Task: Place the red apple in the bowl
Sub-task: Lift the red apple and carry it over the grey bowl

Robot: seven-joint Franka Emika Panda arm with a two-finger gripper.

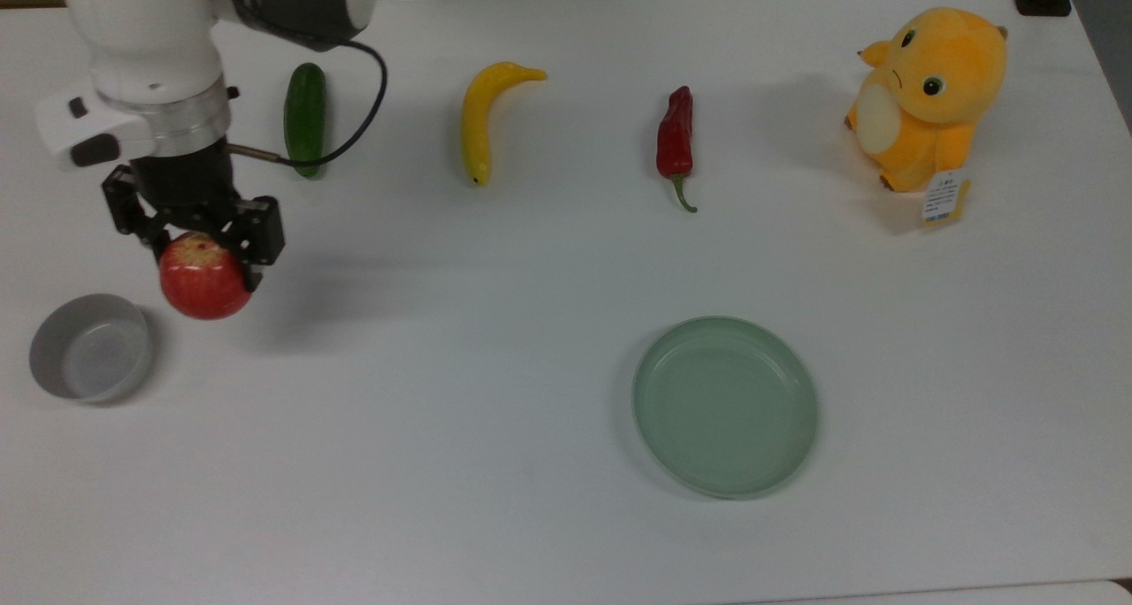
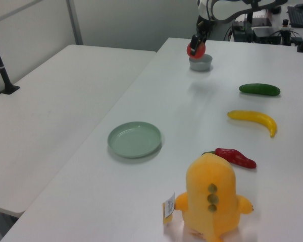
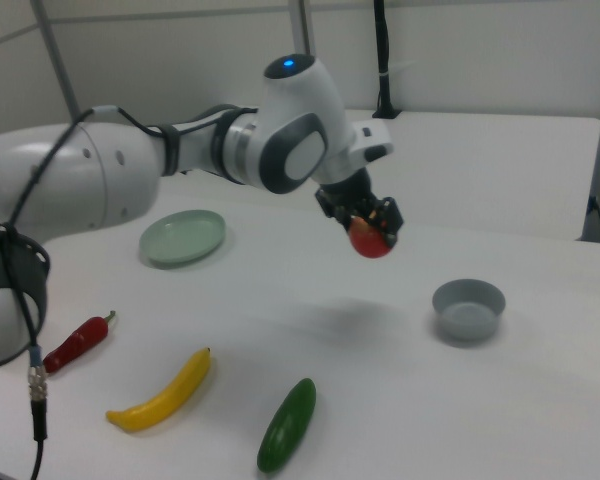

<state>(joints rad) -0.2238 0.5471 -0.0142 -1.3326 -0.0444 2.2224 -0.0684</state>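
Red apple [image 1: 205, 280] – glossy red w/ a yellowish speckled patch up top. Bowl [image 1: 88, 348] light grey. Gripper [image 1: 196, 233] black, on a white arm w/ dark grey joint. Surface [image 1: 531, 322] white. Plate [image 1: 725, 406] pale green. Cucumber [image 1: 305, 118] dark green, banana [image 1: 486, 114] yellow, chili pepper [image 1: 676, 141] dark red w/ green stem. Plush toy [image 1: 929, 96] orange-yellow – cream belly, black eyes, white tag.
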